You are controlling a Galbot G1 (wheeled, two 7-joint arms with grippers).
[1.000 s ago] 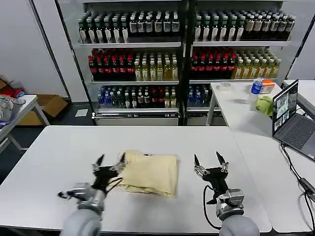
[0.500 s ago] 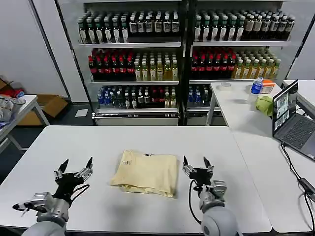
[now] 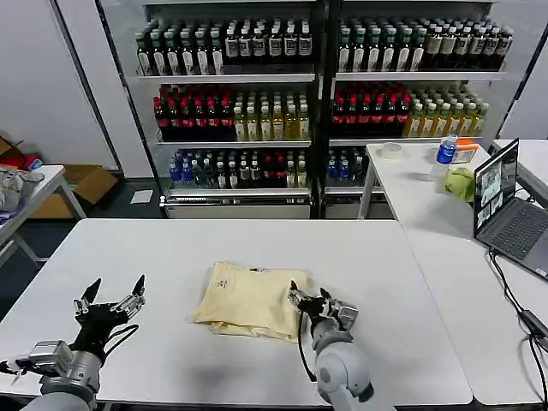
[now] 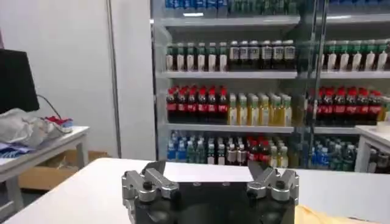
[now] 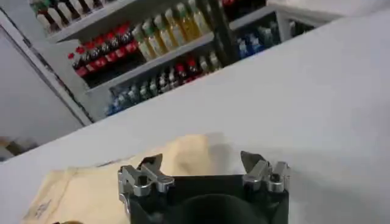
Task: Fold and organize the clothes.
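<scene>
- Right hand point(image 3: 310, 301) is sitting right at the right edge of the folded T-shirt point(image 3: 254, 300), fingers spread, nothing between them. Can't really tell if a fingertip is touching the cloth or just over it.
- From the right wrist camera, that same hand point(image 5: 204, 167) has its two fingers wide apart, with the cream T-shirt point(image 5: 91, 182) lying just past them on the white worktop point(image 5: 317, 109).
- Left hand point(image 3: 110, 299) is well off to the left of the shirt, above the near-left part of the worktop point(image 3: 128, 248), fingers spread too and holding nothing.
- Left wrist camera shows that hand point(image 4: 210, 179) open, and a sliver of the T-shirt point(image 4: 317, 214) peeks in at the corner.
- The T-shirt itself is a pale yellow folded rectangle, flat around the middle of the worktop, with a small printed label point(image 3: 254, 271) showing near its far edge.
- Further out: a drinks shelf point(image 3: 317, 94) packed with bottles behind the worktop, a laptop point(image 3: 505, 205) on the side table to the right with a yellow-green cloth lump point(image 3: 461, 182) and a water bottle point(image 3: 445, 152) beside it.
</scene>
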